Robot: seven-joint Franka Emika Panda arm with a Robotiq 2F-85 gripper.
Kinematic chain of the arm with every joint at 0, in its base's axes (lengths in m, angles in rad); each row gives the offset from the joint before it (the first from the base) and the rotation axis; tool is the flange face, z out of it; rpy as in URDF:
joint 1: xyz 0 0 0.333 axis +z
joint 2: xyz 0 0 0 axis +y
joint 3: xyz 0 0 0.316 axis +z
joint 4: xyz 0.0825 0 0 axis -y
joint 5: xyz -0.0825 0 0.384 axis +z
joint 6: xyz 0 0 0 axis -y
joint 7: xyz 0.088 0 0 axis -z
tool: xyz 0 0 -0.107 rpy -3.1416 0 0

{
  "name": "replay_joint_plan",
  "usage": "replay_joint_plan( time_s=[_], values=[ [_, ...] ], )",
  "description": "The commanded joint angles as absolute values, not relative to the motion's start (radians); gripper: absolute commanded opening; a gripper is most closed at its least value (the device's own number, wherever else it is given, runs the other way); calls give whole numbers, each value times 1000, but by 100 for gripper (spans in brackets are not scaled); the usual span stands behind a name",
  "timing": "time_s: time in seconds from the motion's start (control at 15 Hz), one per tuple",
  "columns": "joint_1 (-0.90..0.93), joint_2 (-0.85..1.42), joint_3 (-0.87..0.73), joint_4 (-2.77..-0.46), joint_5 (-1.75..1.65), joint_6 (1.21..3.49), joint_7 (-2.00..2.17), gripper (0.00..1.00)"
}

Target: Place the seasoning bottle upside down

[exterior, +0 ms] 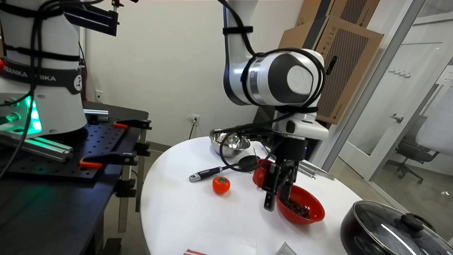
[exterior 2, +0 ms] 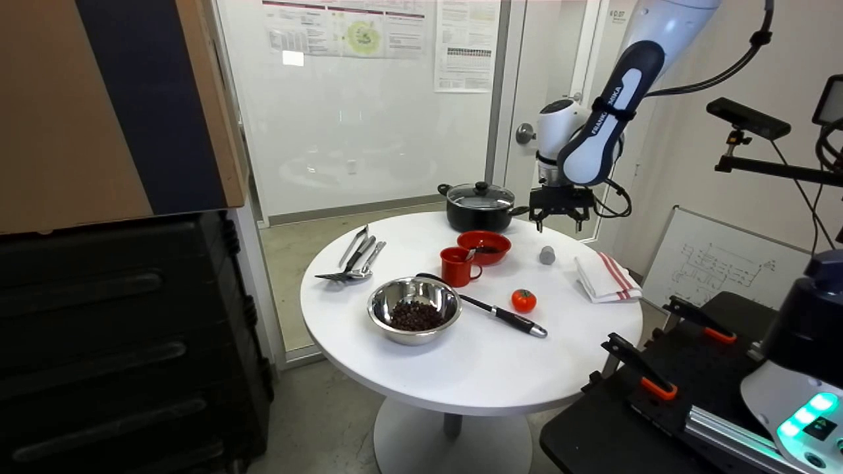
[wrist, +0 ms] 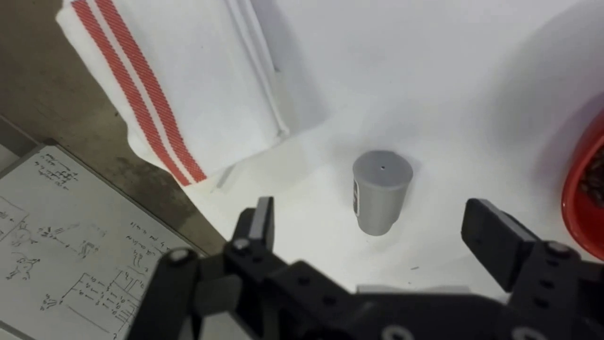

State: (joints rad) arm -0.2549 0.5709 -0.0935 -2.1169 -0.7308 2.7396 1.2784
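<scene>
On round white table point(exterior 2: 487, 362), small grey cylindrical seasoning bottle point(wrist: 381, 198) apparently lies on its side. Black two-fingered gripper point(exterior 2: 560, 227) hangs above, jaws parted.

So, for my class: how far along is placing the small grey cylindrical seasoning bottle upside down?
Not done yet: the black two-jawed gripper is open, and the wrist view shows the grey seasoning bottle between its jaws. In hand: nothing; the bottle rests ungripped on the round white table. Left, probably: grasp, turn over, set down, release. Neither end is up, apparently.
</scene>
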Motion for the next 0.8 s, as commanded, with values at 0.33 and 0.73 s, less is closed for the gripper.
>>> replay_joint_plan(
  time_s=[0.33,0.73],
  values=[
    [10,898,-344,-1815,-492,2738,1282,100],
    [182,1066,-495,-1747,-464,2783,1316,100]
  ],
)
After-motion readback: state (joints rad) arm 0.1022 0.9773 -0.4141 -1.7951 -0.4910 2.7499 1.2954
